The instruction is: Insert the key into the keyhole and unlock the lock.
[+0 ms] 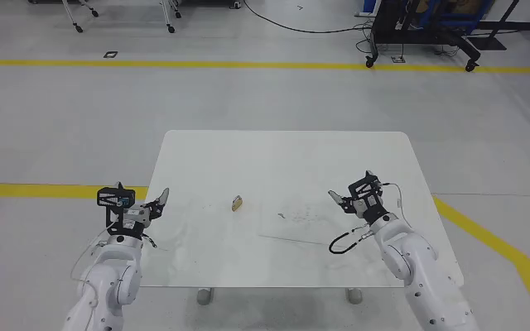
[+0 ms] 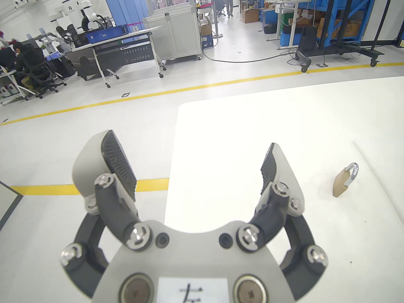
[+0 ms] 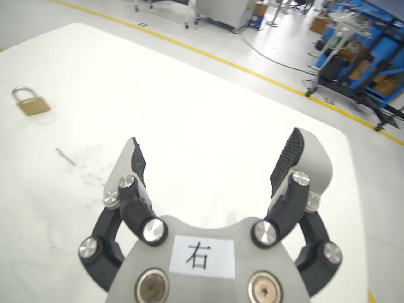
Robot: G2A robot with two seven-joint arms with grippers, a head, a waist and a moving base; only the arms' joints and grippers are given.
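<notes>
A pale grey workshop floor (image 1: 265, 99) spreads around everything, crossed by a yellow line (image 1: 248, 64) beyond the table and another running behind its near corners. In the left wrist view the room behind holds blue shelving (image 2: 315, 1) stacked with boxes, a black wheeled stand (image 2: 341, 48), a grey workbench on castors (image 2: 120, 45) and a black cable (image 2: 246, 61) trailing over the floor. The white table (image 1: 290, 157), rectangular with rounded corners, sits in the middle of the top view, its surface smooth and matte. The left gripper (image 1: 160, 200) hangs at the table's left edge, its fingers spread wide with nothing between them; in its own view the left gripper (image 2: 189, 140) has one ribbed pad (image 2: 118, 159) over the floor and the other over the tabletop. The right gripper (image 1: 339, 199) is above the table's right part about midway between the front and back edges, likewise spread wide and holding nothing, as the right gripper (image 3: 214, 135) shows up close. The lock (image 1: 237, 203), a small brass padlock with a silver shackle, rests on the table between the two grippers and well apart from both; it appears at the side in the left wrist view (image 2: 342, 182) and the right wrist view (image 3: 31, 103). A thin dark streak (image 3: 64, 156) and faint scuffs (image 3: 90, 175) mark the surface between the lock and the right gripper.
</notes>
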